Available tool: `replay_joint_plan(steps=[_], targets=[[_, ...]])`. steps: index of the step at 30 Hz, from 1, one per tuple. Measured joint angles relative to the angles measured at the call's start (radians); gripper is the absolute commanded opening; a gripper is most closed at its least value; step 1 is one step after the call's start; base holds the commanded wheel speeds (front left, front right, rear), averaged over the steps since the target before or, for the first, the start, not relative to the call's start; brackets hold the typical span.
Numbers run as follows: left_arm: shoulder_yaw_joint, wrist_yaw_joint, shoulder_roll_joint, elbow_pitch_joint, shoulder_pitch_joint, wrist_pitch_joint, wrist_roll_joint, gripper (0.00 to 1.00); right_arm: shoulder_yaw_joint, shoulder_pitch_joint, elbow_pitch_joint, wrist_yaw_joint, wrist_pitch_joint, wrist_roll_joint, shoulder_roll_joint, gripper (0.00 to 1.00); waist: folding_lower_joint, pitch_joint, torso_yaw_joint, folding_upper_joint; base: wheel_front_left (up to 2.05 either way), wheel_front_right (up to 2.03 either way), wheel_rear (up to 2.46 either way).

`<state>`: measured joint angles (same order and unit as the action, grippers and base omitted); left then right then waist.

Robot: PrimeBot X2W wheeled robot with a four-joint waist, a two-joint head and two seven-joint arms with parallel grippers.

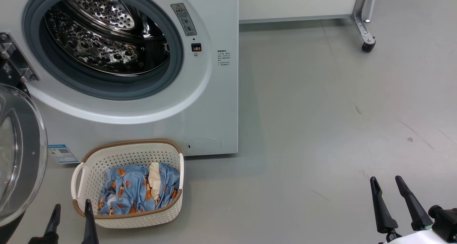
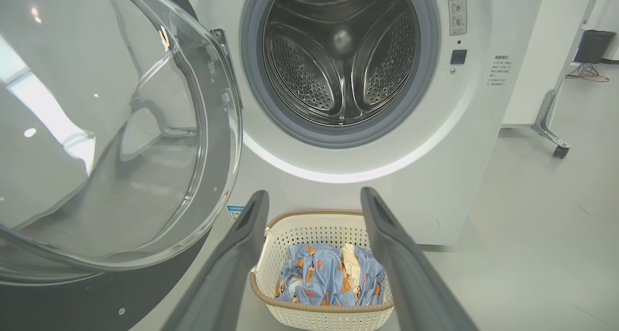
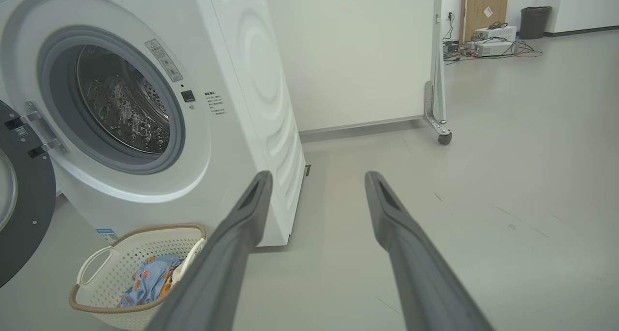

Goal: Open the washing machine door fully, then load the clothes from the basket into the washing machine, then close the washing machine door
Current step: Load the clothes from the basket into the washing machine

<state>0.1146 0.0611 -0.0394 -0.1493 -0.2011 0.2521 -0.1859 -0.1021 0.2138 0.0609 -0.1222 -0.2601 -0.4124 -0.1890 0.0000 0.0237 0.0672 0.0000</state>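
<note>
**Ana:** Where was the washing machine door (image 1: pixel 21 154) at that moment?

**Ben:** It stood swung open on its hinge at the left side of the washing machine (image 1: pixel 214 94). The perforated steel drum (image 1: pixel 103 40) was exposed inside the grey gasket (image 1: pixel 107 90).

**Ana:** And the clothes (image 1: pixel 137 190)?

**Ben:** They lay crumpled in the basket (image 1: pixel 142 158). The basket stood on the floor (image 1: pixel 321 130) just in front of the washing machine, below its round opening. I could not tell if the basket touched the front panel.

**Ana:** What did the grippers do?

**Ben:** The left gripper (image 1: pixel 72 204) hovered in front of the washing machine, just beside the basket's near left corner. Its two fingers were spread apart and grasped nothing. The right gripper (image 1: pixel 385 179) was well apart from the washing machine, off to its right over bare floor. It was also released, with only floor seen between its fingers.
</note>
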Motion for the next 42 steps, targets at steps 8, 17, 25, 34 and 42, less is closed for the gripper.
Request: replay_joint_plan(steps=[8,17,25,34,42], targets=[[-0.008,0.000,0.000,0.000,-0.004,0.000,-0.001,1.00,-0.002,0.000,0.000,0.000,0.000,0.000,0.000,1.00,0.0000,-0.003,-0.003,0.0000,0.16,-0.51,0.36],[-0.012,-0.004,0.000,0.002,-0.005,0.000,-0.011,1.00,-0.003,0.000,0.000,0.000,0.000,0.000,0.000,1.00,0.0000,-0.004,-0.006,0.0000,0.30,-1.05,0.75],[-0.020,-0.007,0.000,0.014,-0.005,0.000,-0.002,1.00,-0.004,0.000,0.001,0.000,0.000,0.000,0.000,1.00,0.0000,-0.004,-0.003,0.0000,0.44,-1.54,1.10],[-0.051,-0.007,-0.001,0.011,-0.006,0.000,-0.007,1.00,-0.004,0.000,0.001,0.000,0.000,0.000,0.002,1.00,0.0000,-0.007,0.000,0.0000,0.35,-1.17,0.83],[-0.052,-0.006,-0.001,0.008,-0.007,0.000,-0.020,1.00,-0.002,0.000,0.000,0.000,0.000,0.000,0.002,1.00,0.0000,-0.010,0.001,0.0000,0.19,-0.61,0.42]])
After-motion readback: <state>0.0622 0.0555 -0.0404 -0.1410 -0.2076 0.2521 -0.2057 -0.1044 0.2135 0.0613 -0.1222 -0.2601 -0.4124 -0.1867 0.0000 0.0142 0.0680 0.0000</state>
